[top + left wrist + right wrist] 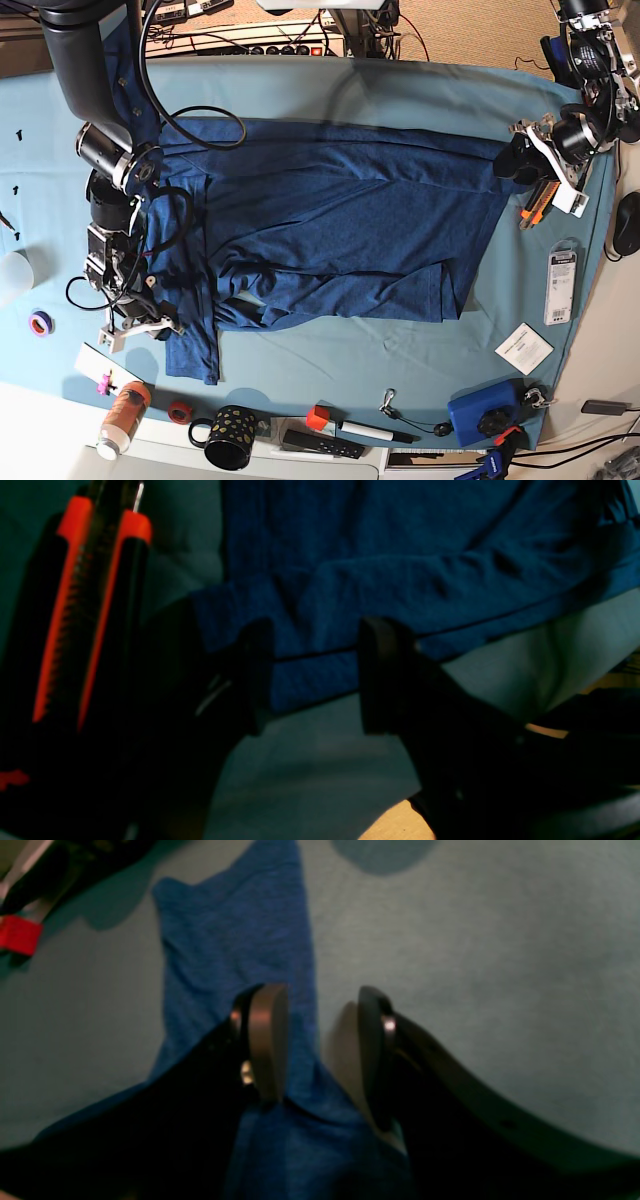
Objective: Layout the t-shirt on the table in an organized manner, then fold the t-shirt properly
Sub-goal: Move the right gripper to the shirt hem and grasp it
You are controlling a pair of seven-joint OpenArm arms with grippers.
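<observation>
The t-shirt [330,235] lies rumpled across the frame's centre on the table [400,90]. Left gripper [315,675] and right gripper [320,1050] both gape, the right straddling a hem. Risk: closing shallow, fabric slips, bunches.

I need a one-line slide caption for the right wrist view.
Right gripper, jaws open, straddles an edge of the blue t-shirt on the teal-covered table.
</observation>
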